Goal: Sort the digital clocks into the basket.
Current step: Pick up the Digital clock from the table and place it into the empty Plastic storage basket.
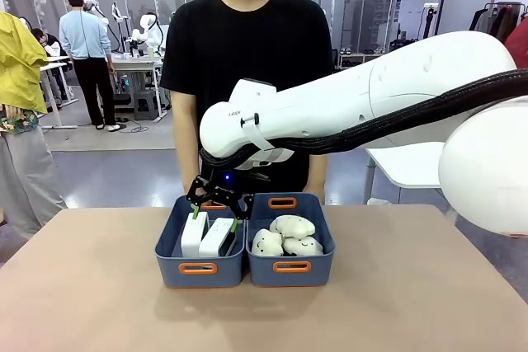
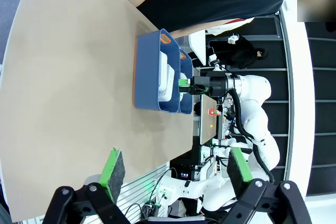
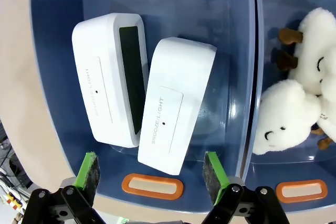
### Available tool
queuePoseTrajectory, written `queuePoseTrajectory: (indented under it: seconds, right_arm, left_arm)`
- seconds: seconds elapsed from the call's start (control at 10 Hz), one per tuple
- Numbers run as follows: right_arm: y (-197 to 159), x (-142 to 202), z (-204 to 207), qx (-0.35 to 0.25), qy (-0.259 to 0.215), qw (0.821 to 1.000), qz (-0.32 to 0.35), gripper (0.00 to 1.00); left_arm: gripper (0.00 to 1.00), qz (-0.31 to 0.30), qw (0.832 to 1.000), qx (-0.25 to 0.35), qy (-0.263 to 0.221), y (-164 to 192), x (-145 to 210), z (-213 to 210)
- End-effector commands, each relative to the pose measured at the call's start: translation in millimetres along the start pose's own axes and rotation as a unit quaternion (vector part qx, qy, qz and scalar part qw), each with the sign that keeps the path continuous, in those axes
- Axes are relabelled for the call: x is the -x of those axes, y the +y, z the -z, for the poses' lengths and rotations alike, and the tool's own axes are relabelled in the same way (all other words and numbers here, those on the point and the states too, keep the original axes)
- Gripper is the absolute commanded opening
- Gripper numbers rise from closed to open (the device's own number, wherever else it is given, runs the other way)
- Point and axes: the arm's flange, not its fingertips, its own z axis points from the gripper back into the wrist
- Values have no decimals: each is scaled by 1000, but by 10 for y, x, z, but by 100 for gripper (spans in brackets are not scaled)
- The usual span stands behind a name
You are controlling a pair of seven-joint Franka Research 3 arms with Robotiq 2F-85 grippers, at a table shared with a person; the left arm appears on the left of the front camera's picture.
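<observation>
Two white digital clocks (image 1: 195, 234) (image 1: 219, 237) lie side by side in the left blue basket (image 1: 198, 268). In the right wrist view the left clock (image 3: 107, 95) shows its dark display, and the right clock (image 3: 176, 111) leans beside it with its snooze panel facing up. My right gripper (image 1: 215, 217) (image 3: 151, 176) hangs open just above them, nothing between its green pads. My left gripper (image 2: 175, 174) is open and empty, well back from the basket (image 2: 147, 69) over the table.
A second blue bin (image 1: 292, 267) touches the basket on its right and holds several cream plush toys (image 3: 294, 108). A person stands at the table's far edge right behind the bins. Bare tabletop (image 1: 99, 302) lies around both bins.
</observation>
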Motion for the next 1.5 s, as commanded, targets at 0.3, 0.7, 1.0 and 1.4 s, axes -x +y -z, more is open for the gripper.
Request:
queuePoseTrajectory:
  seconds: [0.3,0.7,1.0,1.4]
  right_arm:
    - [-181,368,-474,-51,68,996,-3,100]
    - [-982,779,-1110,-180,78,978,-71,100]
    - [-2055,1060,-1550,-283,48,954,-84,100]
    - [-3361,1390,-2004,-413,11,908,-68,100]
  left_arm:
    - [100,-2,1000,8,0,-27,19,-7]
    - [100,-2,1000,8,0,-27,19,-7]
    - [100,-2,1000,8,0,-27,19,-7]
    - [100,-2,1000,8,0,-27,19,-7]
